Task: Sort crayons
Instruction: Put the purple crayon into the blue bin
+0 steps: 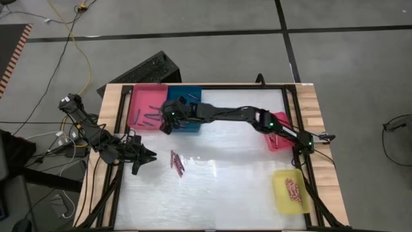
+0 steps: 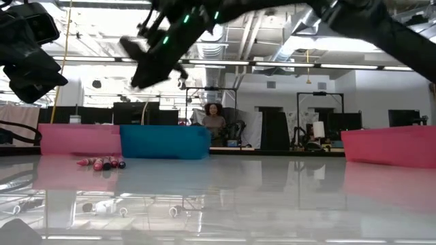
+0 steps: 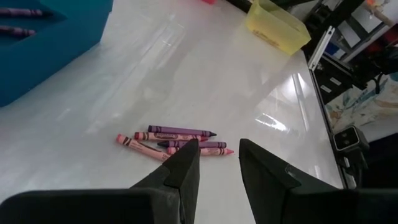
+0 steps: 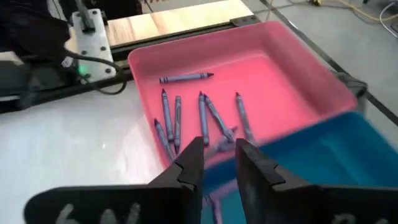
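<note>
I had the right gripper [image 1: 166, 127] reached across the counter [image 1: 225, 187], up in the air over the near wall of the blue tray [image 1: 193, 125], right by where it meets the pink tray [image 1: 138, 96]. In the right wrist view its fingers [image 4: 189, 163] stood a little apart w/ nothing between them, so released. Below them, grey-blue crayons [image 4: 202, 115] lay scattered in the pink tray, approx. eight or so, one lying crosswise near the far wall. A couple more crayons showed in the blue tray, partly hidden by the fingers; colour hard to call from there, maybe purple.

Left gripper [image 1: 149, 156] was up in the air at the counter's left side, pointed at a small loose cluster of crayons [image 1: 176, 163] on the bare counter. Left wrist view showed its fingers [image 3: 186, 171] parted, empty, the cluster just ahead of the tips: a few purple, pink and red sticks lying side by side, some touching.

Over on the right side, a second pink tray [image 1: 278, 140] was partly covered by the right arm, and the yellow tray [image 1: 291, 190] near the front edge held red-and-pale crayons in a heap. Low view: a person [image 2: 214, 121] stood in the room behind the counter.
</note>
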`<state>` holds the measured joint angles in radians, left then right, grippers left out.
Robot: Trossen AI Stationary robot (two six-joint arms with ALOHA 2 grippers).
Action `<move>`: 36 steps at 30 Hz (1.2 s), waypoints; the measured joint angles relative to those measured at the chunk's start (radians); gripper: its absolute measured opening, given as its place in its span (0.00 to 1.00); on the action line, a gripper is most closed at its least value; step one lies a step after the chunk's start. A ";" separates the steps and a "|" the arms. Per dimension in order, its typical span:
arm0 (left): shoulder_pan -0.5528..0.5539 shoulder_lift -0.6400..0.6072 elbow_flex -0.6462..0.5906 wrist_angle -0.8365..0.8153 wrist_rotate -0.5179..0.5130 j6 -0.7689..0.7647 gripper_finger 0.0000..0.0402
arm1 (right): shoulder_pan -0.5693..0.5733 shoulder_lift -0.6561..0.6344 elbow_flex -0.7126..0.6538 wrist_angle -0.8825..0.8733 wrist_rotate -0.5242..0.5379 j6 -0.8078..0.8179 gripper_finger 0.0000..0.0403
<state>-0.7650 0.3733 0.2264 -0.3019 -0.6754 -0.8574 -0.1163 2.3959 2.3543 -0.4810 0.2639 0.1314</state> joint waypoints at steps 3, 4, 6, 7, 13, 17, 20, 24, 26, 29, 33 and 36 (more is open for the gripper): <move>0.000 0.000 0.000 0.000 -0.011 0.000 0.25 | 0.017 -0.074 0.001 -0.152 0.013 0.024 0.22; 0.000 0.000 0.000 0.000 -0.011 0.000 0.25 | 0.027 -0.092 0.001 -0.214 0.022 0.038 0.22; 0.000 0.000 0.000 0.000 -0.011 0.000 0.25 | 0.050 -0.128 0.001 -0.311 0.028 0.077 0.22; 0.000 0.000 0.000 0.000 -0.011 -0.001 0.25 | 0.062 -0.144 0.000 -0.374 0.028 0.098 0.22; 0.000 0.000 0.000 0.002 -0.013 -0.012 0.25 | 0.162 -0.171 0.000 -0.613 0.037 0.221 0.22; 0.000 0.000 0.000 -0.001 -0.013 -0.017 0.25 | 0.252 -0.140 -0.001 -0.666 0.096 0.296 0.22; 0.000 0.000 0.000 -0.001 -0.014 -0.019 0.25 | 0.317 -0.095 -0.003 -0.644 0.149 0.315 0.22; 0.000 0.000 0.000 0.000 -0.013 -0.020 0.25 | 0.383 -0.028 -0.005 -0.563 0.223 0.358 0.22; 0.000 0.000 0.000 0.000 -0.013 -0.023 0.25 | 0.403 0.005 -0.004 -0.518 0.245 0.381 0.22; 0.000 0.000 0.000 -0.002 -0.013 -0.028 0.25 | 0.420 0.066 -0.004 -0.460 0.274 0.403 0.22; 0.000 0.000 0.000 0.000 -0.011 -0.030 0.25 | 0.426 0.128 -0.005 -0.413 0.301 0.451 0.22; 0.000 0.000 0.000 0.000 -0.010 -0.030 0.25 | 0.425 0.154 -0.005 -0.413 0.313 0.456 0.22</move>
<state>-0.7650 0.3730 0.2264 -0.3023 -0.6854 -0.8875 0.3090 2.5500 2.3497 -0.8939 0.5767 0.5876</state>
